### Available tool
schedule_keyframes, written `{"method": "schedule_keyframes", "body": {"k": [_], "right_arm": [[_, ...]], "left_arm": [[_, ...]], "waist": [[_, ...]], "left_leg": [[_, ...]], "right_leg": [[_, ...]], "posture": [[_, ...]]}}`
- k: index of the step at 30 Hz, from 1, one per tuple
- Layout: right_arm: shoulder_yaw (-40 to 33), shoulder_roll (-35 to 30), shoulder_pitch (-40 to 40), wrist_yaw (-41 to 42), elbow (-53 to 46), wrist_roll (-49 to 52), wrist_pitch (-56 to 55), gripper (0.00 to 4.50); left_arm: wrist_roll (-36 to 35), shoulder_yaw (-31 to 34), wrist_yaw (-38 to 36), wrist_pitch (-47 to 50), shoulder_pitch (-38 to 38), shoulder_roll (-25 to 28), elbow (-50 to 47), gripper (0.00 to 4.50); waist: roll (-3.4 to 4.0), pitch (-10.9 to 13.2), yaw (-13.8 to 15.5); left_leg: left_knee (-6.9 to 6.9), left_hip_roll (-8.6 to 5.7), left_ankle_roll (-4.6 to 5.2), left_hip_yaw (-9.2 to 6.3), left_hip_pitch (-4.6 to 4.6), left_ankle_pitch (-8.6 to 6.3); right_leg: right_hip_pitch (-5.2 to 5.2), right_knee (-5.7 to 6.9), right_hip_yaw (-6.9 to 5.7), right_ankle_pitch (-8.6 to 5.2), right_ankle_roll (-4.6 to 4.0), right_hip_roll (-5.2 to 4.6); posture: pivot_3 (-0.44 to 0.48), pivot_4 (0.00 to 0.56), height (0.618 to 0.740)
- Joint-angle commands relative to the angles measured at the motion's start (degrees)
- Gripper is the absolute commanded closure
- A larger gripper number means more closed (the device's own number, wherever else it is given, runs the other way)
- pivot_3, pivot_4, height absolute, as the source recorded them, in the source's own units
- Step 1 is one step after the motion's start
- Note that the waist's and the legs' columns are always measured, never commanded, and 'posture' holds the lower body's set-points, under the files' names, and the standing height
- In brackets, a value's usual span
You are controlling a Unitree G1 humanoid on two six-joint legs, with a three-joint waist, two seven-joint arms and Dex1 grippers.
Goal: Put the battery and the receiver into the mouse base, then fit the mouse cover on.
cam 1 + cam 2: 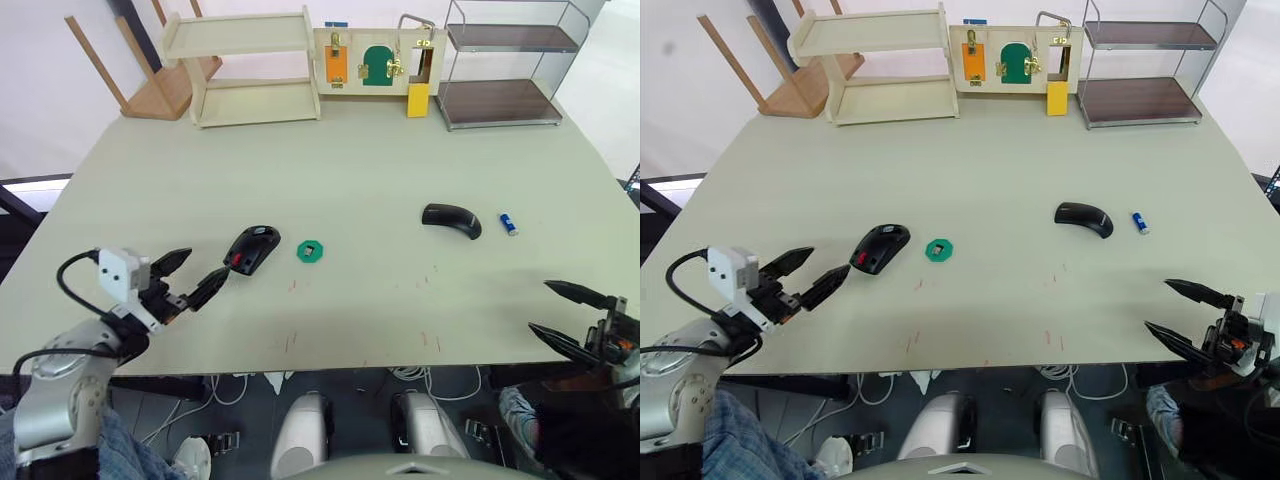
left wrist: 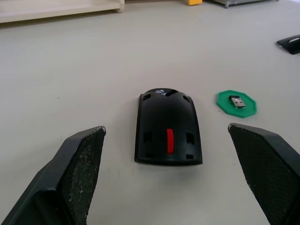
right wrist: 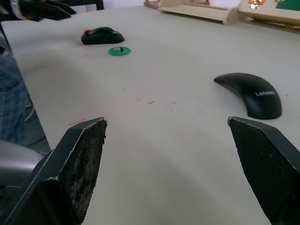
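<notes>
The black mouse base [image 1: 252, 248] with a red patch lies left of the table's middle, seen close up in the left wrist view [image 2: 168, 127]. Just right of it a green disc [image 1: 313, 250] carries the tiny receiver [image 2: 236, 101]. The glossy black mouse cover [image 1: 452, 218] lies to the right, with the small blue battery [image 1: 509, 223] beside it. My left gripper [image 1: 192, 275] is open, just short of the base on its left. My right gripper [image 1: 566, 315] is open at the table's front right edge, well short of the cover [image 3: 251, 93].
Along the table's far edge stand a pale wooden shelf [image 1: 245, 68], a latch board [image 1: 375, 58] with orange, green and yellow pieces, and a wire rack [image 1: 505, 65]. A wooden chair [image 1: 150, 70] leans at the far left corner.
</notes>
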Motion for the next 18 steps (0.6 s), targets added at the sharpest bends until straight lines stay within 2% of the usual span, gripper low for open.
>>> {"method": "schedule_keyframes", "body": {"k": [1, 7, 18], "right_arm": [[-0.26, -0.51, -1.32, 2.08, -1.57, 1.56, 0.79, 0.17], [-0.41, 0.07, -2.36, 3.72, -2.06, 2.13, 1.56, 0.17], [-0.97, 1.95, -1.22, 5.29, -2.18, 2.23, 0.02, 0.17]], "left_arm": [[2.79, -3.27, 2.55, -0.40, -4.42, -0.47, 0.86, 0.00], [5.61, -7.82, 6.16, 3.16, -10.15, -1.32, 2.76, 0.00], [9.56, -13.94, 10.07, 9.98, -14.39, -2.35, 3.78, 0.00]], "waist": [[0.00, 0.00, -0.02], [0.00, 0.00, -0.22], [0.00, 0.00, -0.14]], "left_leg": [[0.00, 0.00, 0.00, 0.00, -0.01, 0.00], [-0.01, -0.03, 0.00, 0.00, -0.04, 0.00], [-0.01, -0.03, 0.00, -0.02, -0.04, 0.00]], "right_leg": [[0.01, 0.00, 0.00, 0.00, -0.01, 0.00], [0.01, 0.00, 0.01, 0.06, 0.09, 0.01], [0.01, 0.00, 0.01, 0.13, 0.22, 0.02]], "posture": [[0.000, 0.150, 0.740], [0.000, 0.150, 0.740], [0.000, 0.150, 0.740]]}}
